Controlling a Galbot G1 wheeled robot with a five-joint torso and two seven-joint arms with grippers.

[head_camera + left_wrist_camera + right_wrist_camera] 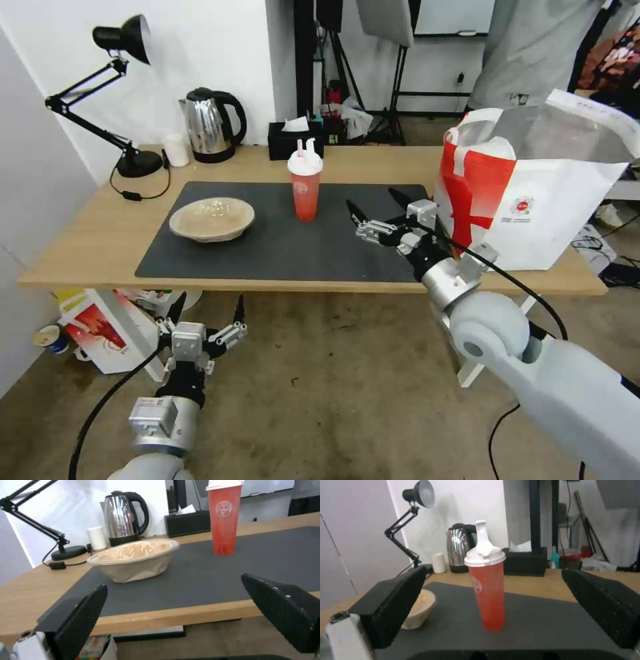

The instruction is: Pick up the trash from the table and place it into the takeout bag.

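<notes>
Cup: red drink cup (305,188) with white lid, upright on the dark mat (280,247), long axis vertical; straight ahead of the right gripper (377,211), clear of it, framed between its fingers (395,605) in the right wrist view.
Right gripper: jaws spread wide, holding nothing; low over the mat, just beside the takeout bag (533,193).
Bowl: shallow tan bowl (212,218) on the mat, beyond and to the far side of the cup from the right fingers.
Left gripper: (205,313) open, empty, below the table (87,247) edge; bowl ahead of and above it.
Nearer arm: right, for the cup (judgement).
Bag: mouth open; contents probably not readable from here.
Room: lamp (113,93), kettle (212,125), tissue box (295,139) along the back edge.
</notes>
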